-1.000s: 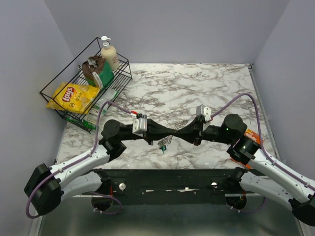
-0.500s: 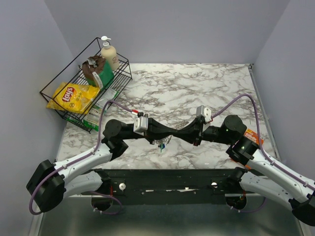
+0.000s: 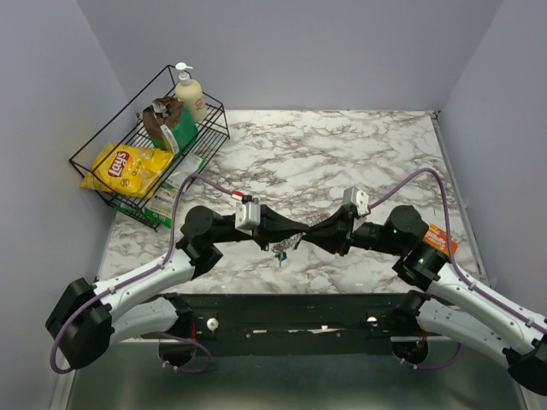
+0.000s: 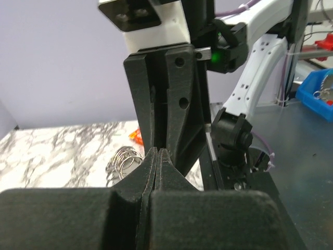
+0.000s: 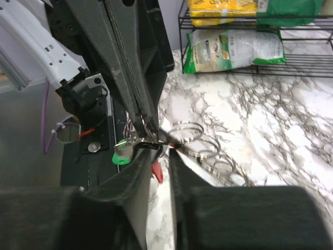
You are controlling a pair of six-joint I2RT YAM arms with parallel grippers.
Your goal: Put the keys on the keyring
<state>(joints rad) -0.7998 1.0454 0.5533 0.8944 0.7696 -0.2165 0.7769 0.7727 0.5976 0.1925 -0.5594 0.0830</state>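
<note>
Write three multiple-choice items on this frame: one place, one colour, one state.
1. In the top view, the wire basket stands:
A) far left
B) near right
C) centre

2. The key heads in the right wrist view are:
A) yellow and purple
B) green and red
C) white only

3. The left gripper is:
A) wide open
B) out of view
C) shut

Answers:
1. A: the basket sits at the far left edge.
2. B: a green key head and a red key head hang there.
3. C: its fingers press together.

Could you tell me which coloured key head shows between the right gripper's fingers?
The red key head; the green key head sits outside that gap.
</note>
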